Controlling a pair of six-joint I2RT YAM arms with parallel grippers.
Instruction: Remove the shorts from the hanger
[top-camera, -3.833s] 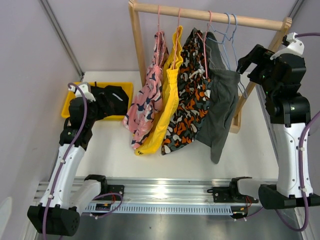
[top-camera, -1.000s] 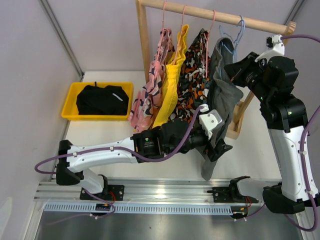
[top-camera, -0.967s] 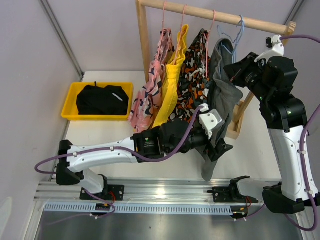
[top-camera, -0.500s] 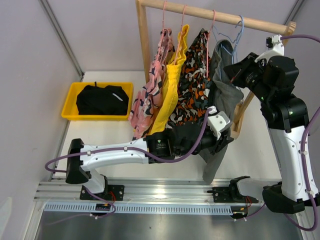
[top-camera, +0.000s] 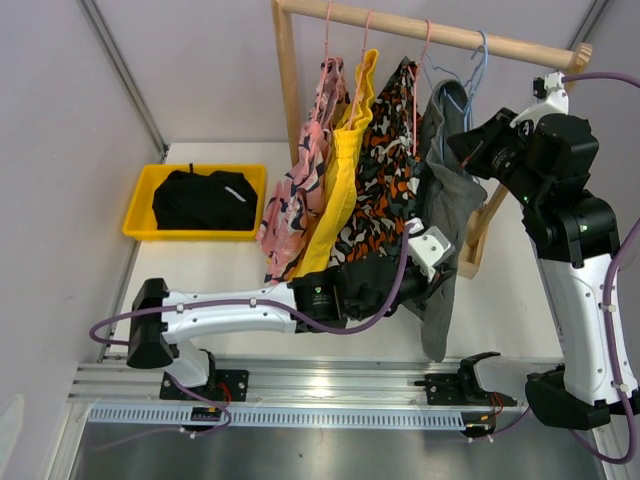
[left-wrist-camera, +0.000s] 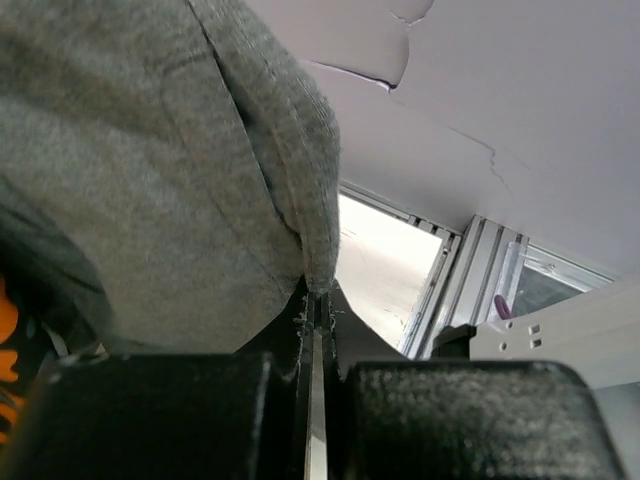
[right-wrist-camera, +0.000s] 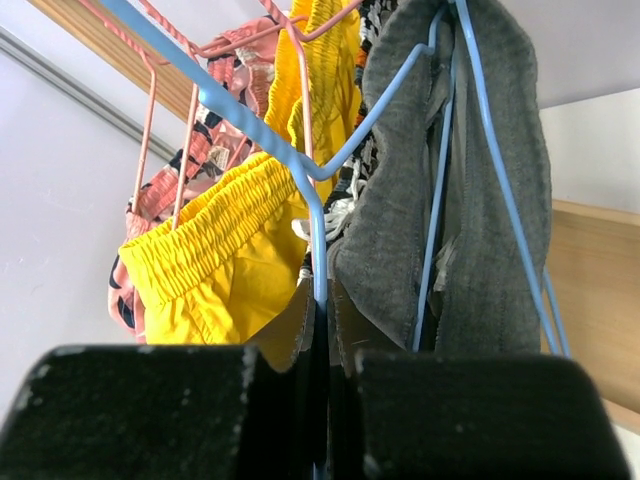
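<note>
The grey shorts (top-camera: 452, 195) hang on a blue hanger (top-camera: 478, 55) at the right end of the wooden rail (top-camera: 400, 27). My left gripper (top-camera: 445, 283) is shut on them low down. In the left wrist view the jaws (left-wrist-camera: 318, 298) pinch the hem of the grey shorts (left-wrist-camera: 150, 180). My right gripper (top-camera: 466, 150) is shut on the blue hanger (right-wrist-camera: 262, 132), its wire clamped between the jaws (right-wrist-camera: 321, 300) beside the grey shorts (right-wrist-camera: 395, 220). Pink shark-print shorts (top-camera: 300, 190), yellow shorts (top-camera: 342, 165) and camouflage shorts (top-camera: 385, 170) hang to the left on pink hangers. Black shorts (top-camera: 205, 198) lie in a bin.
The yellow bin (top-camera: 140, 208) sits at the table's back left. The rack's wooden post (top-camera: 288, 90) stands left of the clothes, and its right leg (top-camera: 478, 230) is behind the grey shorts. My left arm (top-camera: 230, 310) stretches low across the table.
My left gripper has gone from open to shut on the grey shorts' hem, and moved far to the right. The right gripper has closed on the blue hanger.
</note>
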